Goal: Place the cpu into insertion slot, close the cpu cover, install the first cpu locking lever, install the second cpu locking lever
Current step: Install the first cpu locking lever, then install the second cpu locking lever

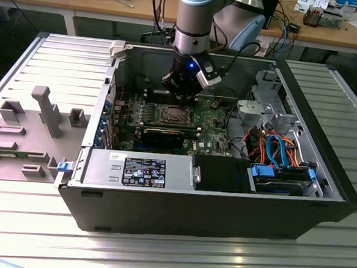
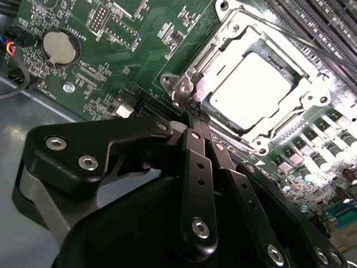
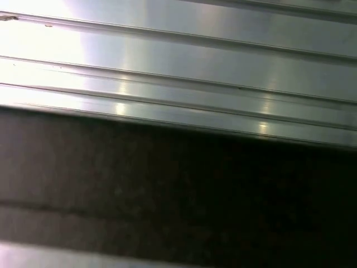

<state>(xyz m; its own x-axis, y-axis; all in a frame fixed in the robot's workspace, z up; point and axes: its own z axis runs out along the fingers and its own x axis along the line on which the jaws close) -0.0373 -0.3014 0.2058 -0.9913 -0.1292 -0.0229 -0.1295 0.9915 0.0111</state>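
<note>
The cpu [image 2: 252, 92] is a flat square chip with a pale, matte metal top, and it lies seated in the insertion slot [image 2: 279, 56] on the green circuit board [image 2: 139, 50]. The cpu cover [image 2: 304, 97], a thin shiny steel frame with a big square opening, lies flat over the chip, so the chip shows through the opening.

In the second wrist view the gripper [image 2: 194, 107] is just beside one corner of the cover. Its jaws are clenched together, two slim black fingers [image 2: 198, 162] with round screws, and the narrow tips meet close to a thin metal lever [image 2: 181, 97] at the socket edge. I cannot tell if the tips really touch it.

Next to the socket there is a round silver coin battery [image 2: 58, 47] and rows of small grey cylinders [image 2: 312, 153].

In the exterior view the arm [image 1: 197, 25], grey and blue, reaches down into the open black computer case [image 1: 204, 209]. The case stands on a bench [image 1: 158, 255] of ribbed aluminium profiles. A grey plastic fixture [image 1: 45, 109] with upright blocks stands at the exterior view's left.
</note>
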